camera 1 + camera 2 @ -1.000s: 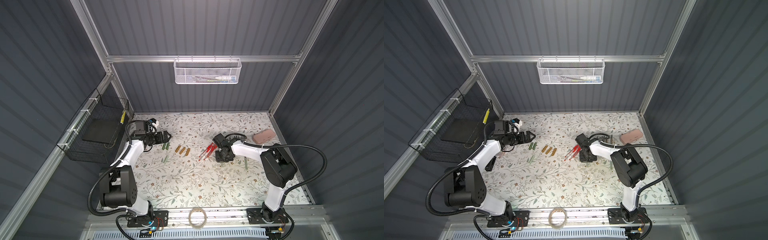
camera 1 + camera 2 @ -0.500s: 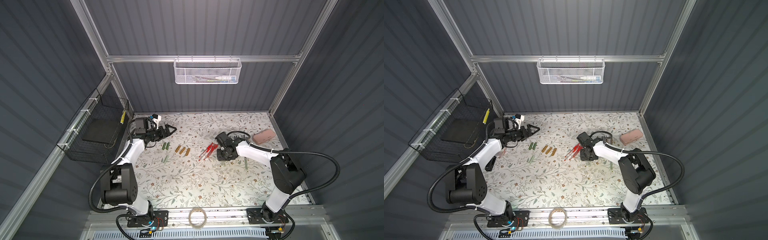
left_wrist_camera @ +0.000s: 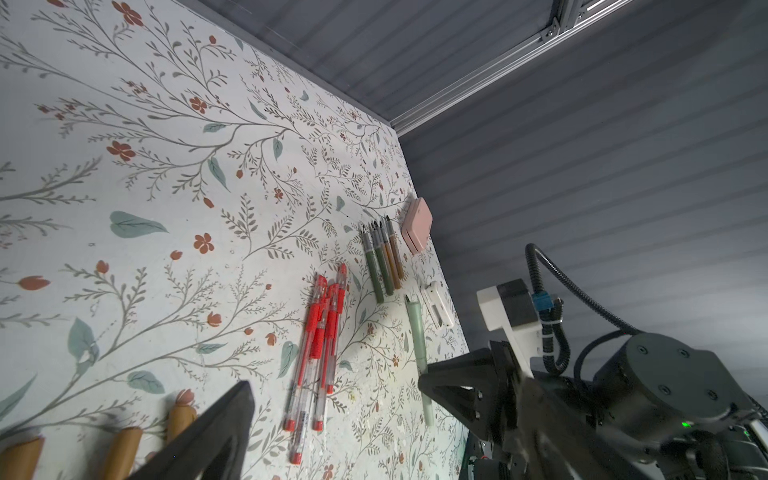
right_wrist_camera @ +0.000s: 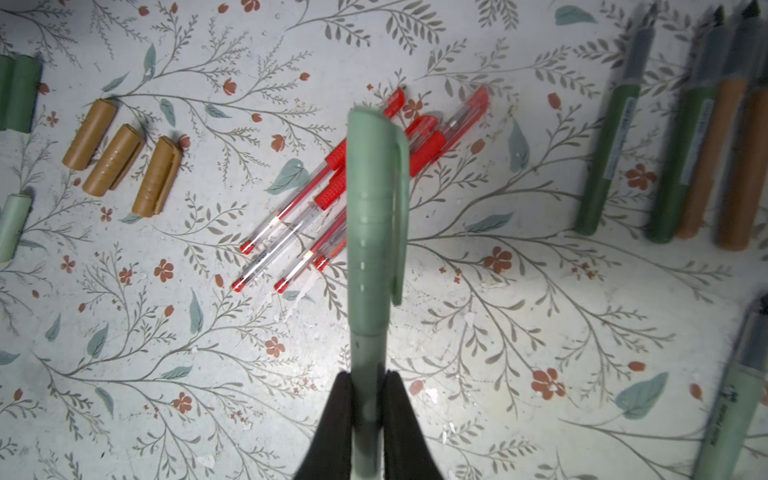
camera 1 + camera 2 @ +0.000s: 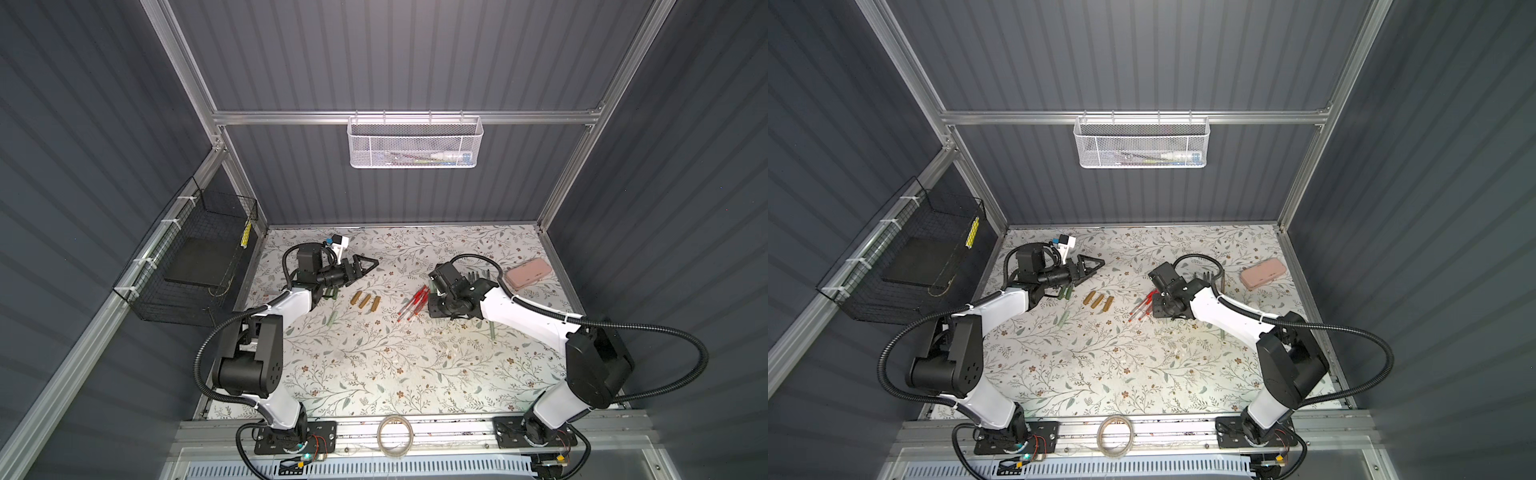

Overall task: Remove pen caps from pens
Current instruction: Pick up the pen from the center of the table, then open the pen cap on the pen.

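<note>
1. Floral counter [image 5: 374, 365]: across the lower middle of both top views, grey walls all round.
2. Black wire basket [image 5: 187, 266] on the wall at mid left; white mesh basket [image 5: 415, 143] hung from the rail at upper centre.
3. Left claw [image 5: 374, 263]: left of centre, pointing toward the middle, spread wide, holding nothing. Wrist behind it hiding part of the dark green caps [image 5: 330, 294].
4. Right claw [image 4: 368, 386]: right of centre in the top views, clamped on a pale green pen [image 4: 365, 353] at lower centre of the right wrist view. Pale green cap [image 4: 370, 208] seated on that pen, reaching up the frame.
5. Pink case [image 5: 530, 273] at mid right, near the back corner.
6. Tape roll [image 5: 395, 432] at bottom centre, on the front rail.
7. Red pens [image 4: 316, 208]: a bundle lying directly under the held pen, partly covered by it.
8. Uncapped dark green and golden-brown pens [image 3: 382, 262] in a row near the case, half hidden by the right arm from above.
9. Three golden-brown caps [image 5: 365, 302] side by side between the claws; loose pale green cap [image 5: 331, 319] just lower left of them.
</note>
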`<state>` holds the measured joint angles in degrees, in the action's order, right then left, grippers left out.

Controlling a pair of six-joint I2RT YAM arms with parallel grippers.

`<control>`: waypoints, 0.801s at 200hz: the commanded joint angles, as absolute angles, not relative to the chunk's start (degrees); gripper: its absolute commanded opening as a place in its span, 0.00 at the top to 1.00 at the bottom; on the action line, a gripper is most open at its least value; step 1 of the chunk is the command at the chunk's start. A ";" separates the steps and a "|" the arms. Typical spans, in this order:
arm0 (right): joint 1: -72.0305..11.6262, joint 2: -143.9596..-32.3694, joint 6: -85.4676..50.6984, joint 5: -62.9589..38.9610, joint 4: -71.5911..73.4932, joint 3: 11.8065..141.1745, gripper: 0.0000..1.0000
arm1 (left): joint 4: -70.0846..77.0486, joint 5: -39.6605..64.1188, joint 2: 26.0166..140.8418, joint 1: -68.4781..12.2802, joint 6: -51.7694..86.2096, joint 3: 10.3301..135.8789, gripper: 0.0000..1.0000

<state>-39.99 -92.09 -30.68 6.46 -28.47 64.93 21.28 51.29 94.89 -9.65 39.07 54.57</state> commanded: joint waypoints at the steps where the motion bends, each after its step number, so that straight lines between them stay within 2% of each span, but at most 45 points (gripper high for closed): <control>1: -41.97 -92.43 -31.96 6.60 -25.83 66.56 1.00 | 24.57 52.96 95.09 -10.84 38.10 53.82 0.01; 51: -44.62 -94.69 -31.91 5.26 -23.42 69.67 1.00 | 17.86 51.79 95.32 -14.10 30.56 54.45 0.01; 160: -46.76 -97.18 -30.52 0.54 -18.06 73.49 1.00 | 19.21 51.38 96.19 -18.05 30.90 53.04 0.04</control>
